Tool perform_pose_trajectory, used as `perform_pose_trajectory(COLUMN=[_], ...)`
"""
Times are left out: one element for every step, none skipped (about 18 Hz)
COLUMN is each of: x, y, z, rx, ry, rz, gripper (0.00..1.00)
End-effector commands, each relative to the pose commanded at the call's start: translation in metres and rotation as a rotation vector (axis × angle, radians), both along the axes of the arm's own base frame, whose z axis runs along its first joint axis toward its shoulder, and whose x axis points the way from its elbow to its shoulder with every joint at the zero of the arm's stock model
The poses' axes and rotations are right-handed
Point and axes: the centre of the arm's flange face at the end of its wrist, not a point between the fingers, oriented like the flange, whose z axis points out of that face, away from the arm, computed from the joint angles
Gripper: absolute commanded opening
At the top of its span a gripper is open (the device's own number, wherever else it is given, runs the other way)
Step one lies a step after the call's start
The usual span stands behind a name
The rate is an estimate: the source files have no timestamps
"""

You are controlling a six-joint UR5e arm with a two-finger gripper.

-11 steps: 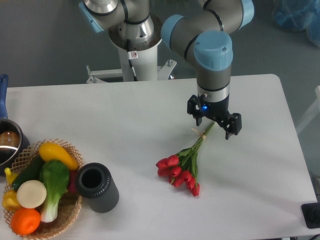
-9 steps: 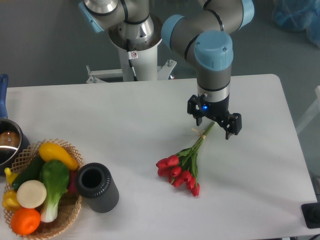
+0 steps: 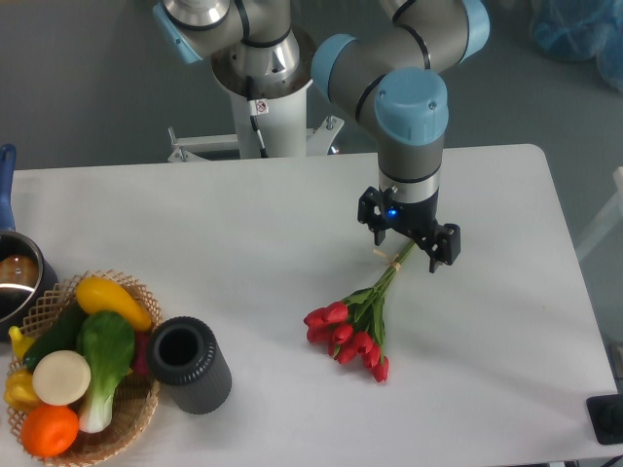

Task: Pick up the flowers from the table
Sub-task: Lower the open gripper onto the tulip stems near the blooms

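The flowers (image 3: 355,323), a small bunch of red tulips with green leaves and thin tied stems, lie on the white table (image 3: 243,224) right of centre, buds toward the front, stems pointing back-right. My gripper (image 3: 408,243) hangs straight down over the stem ends, jaws open, one finger on each side of the stems. The stem tips are partly hidden under the gripper. I cannot tell if the fingertips touch the table.
A wicker basket (image 3: 131,413) of toy vegetables sits at the front left. A black cylinder (image 3: 190,365) lies beside it. A metal pot (image 3: 15,277) with a blue handle stands at the left edge. The arm's base (image 3: 263,107) stands behind the table.
My gripper has shifted slightly left and toward the front, along the stem ends. The flowers have not moved.
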Motion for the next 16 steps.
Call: perform_pose_trajectory(x=[0.001, 0.003, 0.004, 0.006, 0.009, 0.009, 0.01, 0.013, 0.014, 0.016, 0.018, 0.018, 0.016, 0.016, 0.016, 0.016], y=[-0.001, 0.001, 0.001, 0.001, 0.001, 0.002, 0.005, 0.01, 0.013, 0.016, 0.02, 0.022, 0.024, 0.025, 0.026, 0.026], z=[-0.004, -0.008, -0.014, -0.019, -0.025, -0.031, -0.038, -0.045, -0.053, -0.062, -0.072, -0.079, -0.086, -0.094, -0.099, -0.101], rx=[0.003, 0.012, 0.018, 0.024, 0.022, 0.016, 0.011, 0.003, -0.005, -0.013, -0.022, -0.03, -0.035, -0.042, -0.048, -0.05], ry=[0.005, 0.018, 0.028, 0.037, 0.035, 0.026, 0.017, 0.006, -0.006, -0.019, -0.033, -0.043, -0.05, -0.06, -0.066, -0.068], rz=[0.0, -0.003, -0.003, -0.005, -0.008, -0.012, -0.018, -0.029, -0.037, -0.043, -0.049, -0.052, -0.055, -0.057, -0.059, -0.059], gripper=[1.0, 1.0, 1.0, 1.0, 1.0, 1.0, 1.0, 1.0, 1.0, 1.0, 1.0, 1.0, 1.0, 1.0, 1.0, 1.0])
